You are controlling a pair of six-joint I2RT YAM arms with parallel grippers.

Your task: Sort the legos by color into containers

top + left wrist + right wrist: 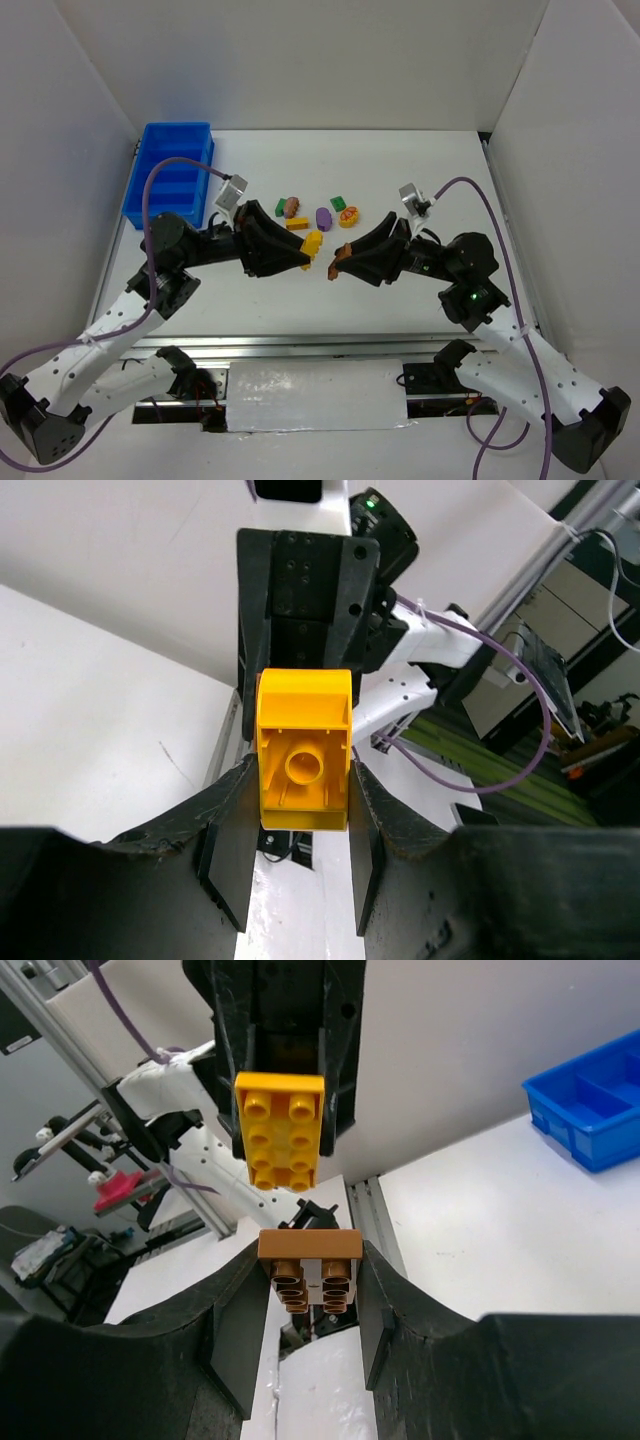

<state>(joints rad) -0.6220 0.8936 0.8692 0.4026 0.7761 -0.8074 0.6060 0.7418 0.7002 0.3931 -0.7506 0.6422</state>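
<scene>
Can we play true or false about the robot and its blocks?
1. The left gripper is holding a yellow block. True.
2. The right gripper is holding nothing. False: it is shut on a brown block.
3. The blue bin sits at the right side of the table. False: it is at the far left corner.
4. The purple oval lies on the table. True.
5. The yellow block and the brown block are stuck together. False: there is a gap between them, and each is in its own gripper.
</scene>
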